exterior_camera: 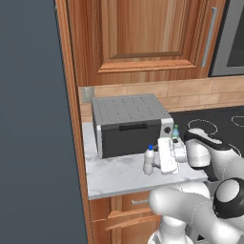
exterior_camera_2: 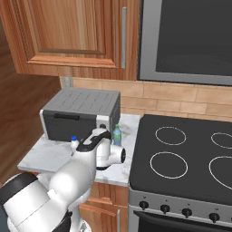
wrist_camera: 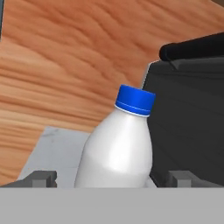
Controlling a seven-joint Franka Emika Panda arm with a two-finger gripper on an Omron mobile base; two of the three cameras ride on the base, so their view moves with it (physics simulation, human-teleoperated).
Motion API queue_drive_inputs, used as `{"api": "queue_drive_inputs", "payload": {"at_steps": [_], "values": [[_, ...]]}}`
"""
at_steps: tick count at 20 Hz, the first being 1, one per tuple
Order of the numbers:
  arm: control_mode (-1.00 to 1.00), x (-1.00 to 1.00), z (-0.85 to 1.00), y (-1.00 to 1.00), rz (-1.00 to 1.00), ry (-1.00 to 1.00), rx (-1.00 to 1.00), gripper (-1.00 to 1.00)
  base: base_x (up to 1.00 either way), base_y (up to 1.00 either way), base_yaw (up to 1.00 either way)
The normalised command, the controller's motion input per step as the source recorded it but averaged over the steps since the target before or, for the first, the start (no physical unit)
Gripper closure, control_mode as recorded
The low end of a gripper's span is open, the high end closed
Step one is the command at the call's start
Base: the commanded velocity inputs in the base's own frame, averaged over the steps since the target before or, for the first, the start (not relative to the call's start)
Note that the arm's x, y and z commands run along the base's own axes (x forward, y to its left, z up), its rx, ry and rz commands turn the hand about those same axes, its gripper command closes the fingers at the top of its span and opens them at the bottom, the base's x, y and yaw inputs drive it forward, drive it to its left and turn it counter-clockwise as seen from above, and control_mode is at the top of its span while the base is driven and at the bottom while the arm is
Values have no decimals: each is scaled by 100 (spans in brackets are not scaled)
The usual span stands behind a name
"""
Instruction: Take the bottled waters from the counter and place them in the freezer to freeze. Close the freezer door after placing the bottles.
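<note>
A whitish bottled water with a blue cap (wrist_camera: 116, 148) stands upright on the marbled counter (exterior_camera: 112, 177), in front of the toaster oven. My gripper (wrist_camera: 113, 179) is open, level with the bottle, with one fingertip (wrist_camera: 41, 178) on each side of it and a gap to both. From the left base view, the bottle (exterior_camera: 149, 161) is just left of the white hand (exterior_camera: 167, 156). The blue-tinted bottle with a green cap (exterior_camera_2: 117, 135) stands further back beside the oven's right end. A dark slate-grey face of the freezer (exterior_camera: 33, 124) fills the left; I cannot tell whether its door is open.
A grey toaster oven (exterior_camera: 129, 123) takes up the back of the counter. The black stovetop (exterior_camera_2: 186, 158) adjoins on the right, with a microwave (exterior_camera_2: 186, 41) above it. Wooden cabinets (exterior_camera: 143, 33) hang overhead. A wooden panel (exterior_camera: 71, 119) separates counter and freezer.
</note>
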Motion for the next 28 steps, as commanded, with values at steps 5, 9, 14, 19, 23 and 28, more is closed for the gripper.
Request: {"api": "queue_drive_inputs", "payload": {"at_steps": [5, 9, 14, 19, 23, 28], "values": [[-100, 7, -1, 11, 0, 1, 0, -100, 0, 0, 0], [-100, 4, -2, 15, 0, 1, 0, 100, 0, 0, 0], [-100, 0, 0, 0, 0, 0, 0, 100, 0, 0, 0], [-100, -20, 1, 0, 0, -6, 0, 100, 0, 0, 0], [-100, -61, 40, 0, -1, -19, 0, 100, 0, 0, 0], [-100, -78, 76, 11, -6, -21, -1, 100, 0, 0, 0]]}}
